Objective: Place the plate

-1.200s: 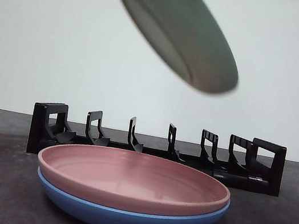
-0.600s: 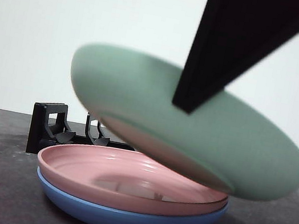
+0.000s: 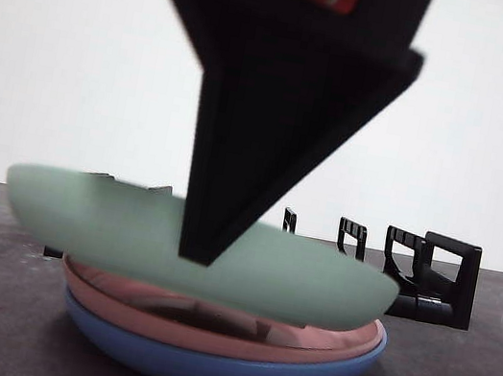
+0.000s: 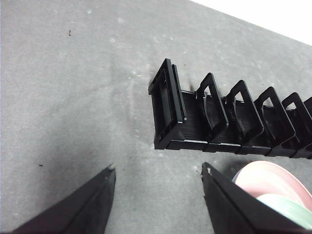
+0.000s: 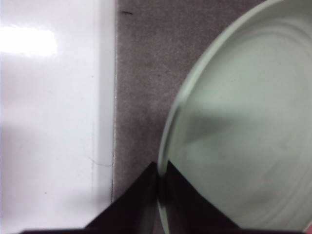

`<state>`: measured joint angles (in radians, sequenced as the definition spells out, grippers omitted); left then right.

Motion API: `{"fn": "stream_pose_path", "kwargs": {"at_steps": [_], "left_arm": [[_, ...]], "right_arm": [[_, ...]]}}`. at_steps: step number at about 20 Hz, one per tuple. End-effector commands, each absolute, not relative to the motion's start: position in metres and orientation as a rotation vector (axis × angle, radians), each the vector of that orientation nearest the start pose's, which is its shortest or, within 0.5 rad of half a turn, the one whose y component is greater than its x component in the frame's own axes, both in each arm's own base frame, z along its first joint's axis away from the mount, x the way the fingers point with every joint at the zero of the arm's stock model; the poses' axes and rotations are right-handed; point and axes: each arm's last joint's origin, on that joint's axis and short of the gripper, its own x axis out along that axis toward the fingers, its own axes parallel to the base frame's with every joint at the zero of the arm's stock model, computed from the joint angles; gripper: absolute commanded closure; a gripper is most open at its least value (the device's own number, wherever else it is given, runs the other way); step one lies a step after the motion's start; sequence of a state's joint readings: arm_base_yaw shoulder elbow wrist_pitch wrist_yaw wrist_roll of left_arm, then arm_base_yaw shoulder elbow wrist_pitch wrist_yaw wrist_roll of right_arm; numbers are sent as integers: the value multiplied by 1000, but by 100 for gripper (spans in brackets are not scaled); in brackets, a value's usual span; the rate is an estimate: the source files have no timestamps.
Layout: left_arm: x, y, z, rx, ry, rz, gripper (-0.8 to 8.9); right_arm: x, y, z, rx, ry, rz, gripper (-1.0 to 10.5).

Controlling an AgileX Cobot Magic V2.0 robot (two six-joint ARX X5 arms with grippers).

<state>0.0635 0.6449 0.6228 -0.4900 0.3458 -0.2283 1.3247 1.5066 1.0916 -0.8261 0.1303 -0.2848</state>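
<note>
Right tool (image 5: 161, 180) clamped on green plate's (image 3: 248, 265) rim, plate just below it, hovering near-flat over pink plate (image 3: 322, 342), maybe touching—blurred; left tool (image 4: 158, 170) open, idle.

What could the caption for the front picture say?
The right gripper lowers a green plate onto the pink plate stacked in a blue plate.

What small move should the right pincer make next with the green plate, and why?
Probably lower it a little more, then let go. The right pincer grips the green plate by its rim, and it hangs nearly level just above the pink plate, seemingly not yet resting in it.
</note>
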Motion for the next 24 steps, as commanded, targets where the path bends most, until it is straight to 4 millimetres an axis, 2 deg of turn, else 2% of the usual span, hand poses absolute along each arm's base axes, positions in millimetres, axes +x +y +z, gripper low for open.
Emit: {"fn": "stream_pose_path", "kwargs": {"at_steps": [1, 10, 13, 17, 20, 22, 24], "left_arm": [[139, -1, 277, -319, 508, -224, 536], [139, -1, 277, -319, 508, -224, 536], [139, -1, 277, -319, 508, -224, 536], [139, -1, 277, -319, 508, -224, 536], [139, -1, 277, -319, 508, -224, 536], [139, -1, 277, -321, 509, -224, 536], [139, -2, 277, -324, 511, -235, 536]], "right_arm": [[74, 279, 232, -1124, 833, 1192, 934], [96, 274, 232, -1088, 843, 1147, 931], [97, 273, 232, -1078, 849, 1154, 879], [96, 274, 232, -1049, 859, 1200, 874], [95, 275, 234, -1016, 873, 1226, 736], [94, 273, 245, -956, 873, 1235, 731], [98, 264, 268, -881, 758, 1210, 731]]}}
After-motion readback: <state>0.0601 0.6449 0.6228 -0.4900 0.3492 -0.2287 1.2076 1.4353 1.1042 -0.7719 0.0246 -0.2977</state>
